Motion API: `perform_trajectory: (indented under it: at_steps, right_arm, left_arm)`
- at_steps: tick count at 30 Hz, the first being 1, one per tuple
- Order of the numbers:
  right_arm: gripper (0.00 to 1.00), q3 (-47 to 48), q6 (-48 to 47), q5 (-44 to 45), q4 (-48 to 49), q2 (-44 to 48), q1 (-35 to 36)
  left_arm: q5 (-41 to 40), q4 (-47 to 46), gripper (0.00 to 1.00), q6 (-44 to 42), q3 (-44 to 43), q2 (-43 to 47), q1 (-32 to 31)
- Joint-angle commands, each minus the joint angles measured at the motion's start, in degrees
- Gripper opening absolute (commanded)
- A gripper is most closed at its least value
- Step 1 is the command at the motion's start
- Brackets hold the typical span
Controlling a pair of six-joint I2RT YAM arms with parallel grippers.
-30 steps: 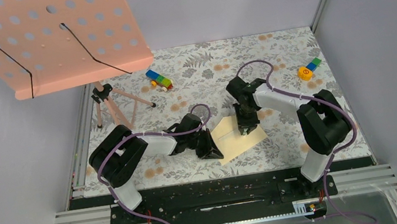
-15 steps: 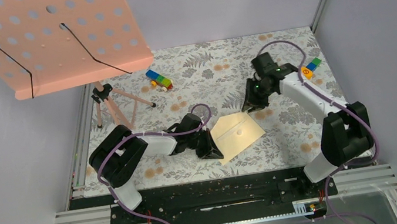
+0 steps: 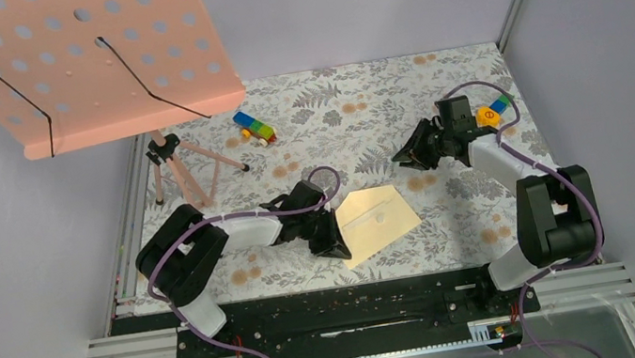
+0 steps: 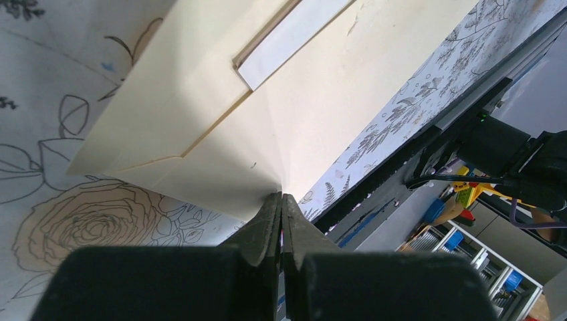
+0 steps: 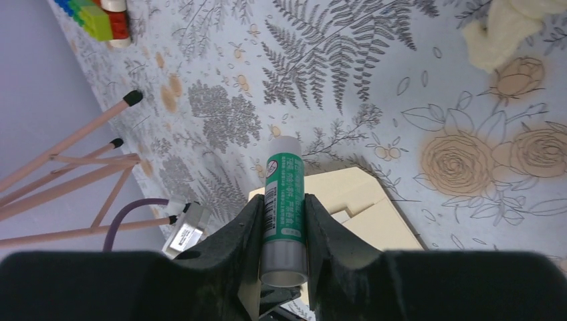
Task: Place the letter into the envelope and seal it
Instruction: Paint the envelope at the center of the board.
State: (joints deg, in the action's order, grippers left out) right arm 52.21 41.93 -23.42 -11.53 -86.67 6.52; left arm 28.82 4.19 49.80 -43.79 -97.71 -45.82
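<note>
— Where is the envelope [image 3: 380, 219]?
— It lies on the table [image 3: 331, 106], near the front edge, between the two arms. It is smooth tan paper, an oblong with a slanted corner, and a straight fold line runs across it.
— Is anything gripping it?
— The left gripper [image 4: 281, 200] is. Its two black fingers are pressed tight together on the paper's near edge, and the sheet rises in a soft crease towards them.
— Can you see the letter?
— I see only a white strip [image 4: 294, 33] poking out from under a tan layer. I cannot tell whether that is the letter.
— And the other arm?
— The right gripper [image 5: 284, 202] is off to the right, well apart from the envelope. Its fingers are narrowed around a glue stick [image 5: 283, 174], a small cylinder with a green label, a white end and a grey end.
— What does the table look like?
— It is covered in a pale print of grey ferns and tan roses. A row of coloured toy blocks [image 3: 255, 127] sits farther back, and a pink perforated music stand [image 3: 86, 52] on thin legs is at the left
</note>
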Motion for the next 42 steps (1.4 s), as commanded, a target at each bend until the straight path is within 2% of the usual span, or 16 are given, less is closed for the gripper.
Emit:
perform_trajectory:
  at_steps: [1, 6, 9, 15, 18, 20, 22, 25, 28, 38, 42]
  right_arm:
    - [0.00, 0.6, 1.1, -4.2, 3.9, 1.0, -0.2]
    - [0.00, -2.8, -0.6, -4.2, 3.8, 3.0, -0.6]
    - [0.00, -4.8, -0.6, -8.1, 5.4, 2.5, -1.9]
    - [0.00, -11.2, 5.1, -17.3, 20.3, 1.1, -6.1]
    - [0.00, -11.0, 4.3, -18.3, 19.5, 1.0, -6.1]
    - [0.00, -9.6, 1.5, -17.8, 14.7, 1.7, -6.2]
    - [0.00, -6.8, -4.1, -14.6, 3.4, 3.1, -6.1]
    - [0.00, -2.1, -12.3, -4.9, -12.5, 5.6, -5.0]
    - [0.00, 0.8, -15.7, 2.8, -23.6, 6.8, 0.2]
    - [0.00, 6.8, -13.8, 16.4, -35.0, 3.7, 16.5]
    - [0.00, 9.9, -13.4, 18.1, -36.1, 1.3, 20.4]
  left_arm:
    - [-2.5, 2.3, 0.00, -2.0, -1.0, 1.0, -0.2]
    - [-2.6, 2.0, 0.00, -1.8, -1.1, 0.9, -0.1]
    - [-2.4, 2.0, 0.00, -2.0, -1.1, 1.1, -0.2]
    - [-2.8, 2.5, 0.00, -2.4, -1.2, 1.8, -0.3]
    - [-2.8, 2.5, 0.00, -2.3, -1.2, 1.6, -0.2]
    - [-2.8, 2.4, 0.00, -2.2, -1.1, 1.6, -0.2]
    - [-2.9, 2.4, 0.00, -2.2, -1.1, 1.7, -0.3]
    - [-2.9, 2.4, 0.00, -2.1, -1.1, 1.8, -0.3]
    - [-3.0, 2.4, 0.00, -1.9, -1.0, 1.8, -0.3]
    - [-3.1, 2.3, 0.00, -1.7, -0.5, 1.9, -0.4]
    - [-3.0, 2.3, 0.00, -1.8, -0.7, 1.5, -0.4]
